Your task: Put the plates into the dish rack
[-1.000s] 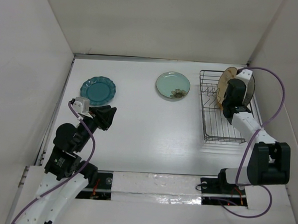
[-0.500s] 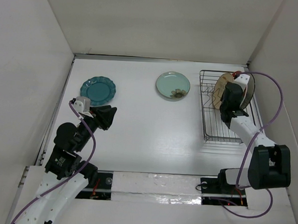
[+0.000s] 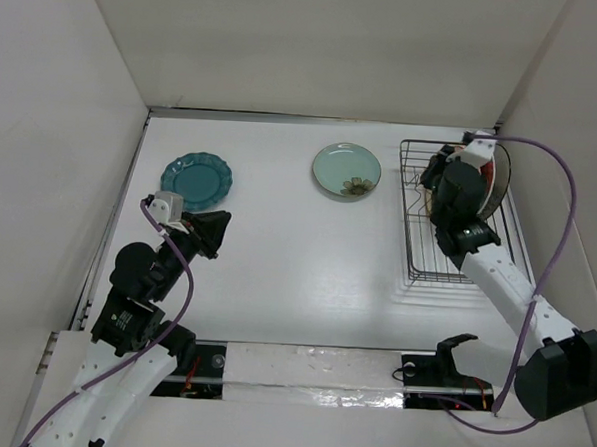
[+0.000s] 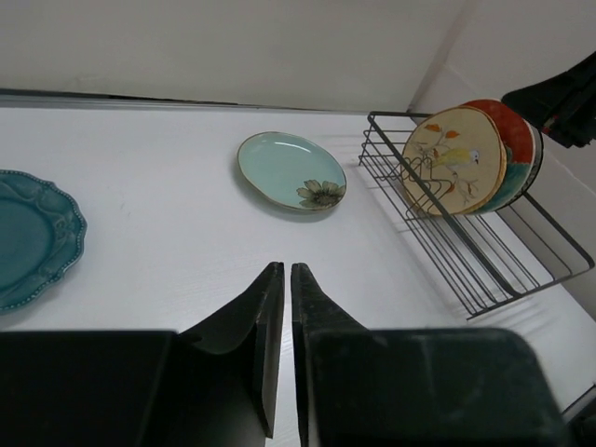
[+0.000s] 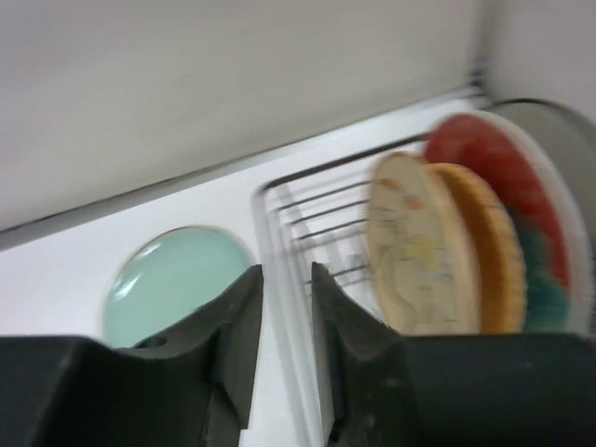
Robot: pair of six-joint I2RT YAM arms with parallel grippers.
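The dish rack [image 3: 447, 261] stands at the right. The left wrist view shows the rack [image 4: 494, 270] holding the tan floral plate [image 4: 453, 160] upright at the front, with the red plate [image 4: 514, 140] behind. The right wrist view shows the tan floral plate [image 5: 414, 247], an orange plate [image 5: 491, 251], the red plate [image 5: 507, 158] and a pale rim [image 5: 559, 130]. The pale mint plate [image 3: 346, 171] and scalloped teal plate [image 3: 196, 181] lie flat on the table. My right gripper [image 3: 431, 173] hovers over the rack's left side, slightly open and empty [image 5: 287, 272]. My left gripper [image 3: 224, 223] is shut and empty [image 4: 282, 268].
White walls close in the table at the back and on both sides. The rack's raised wire side [image 5: 307, 214] lies just under my right fingers. My right arm covers most of the racked plates in the top view.
My right gripper rose off the tan floral plate, already in the rack, and moved left. The left arm has barely moved.
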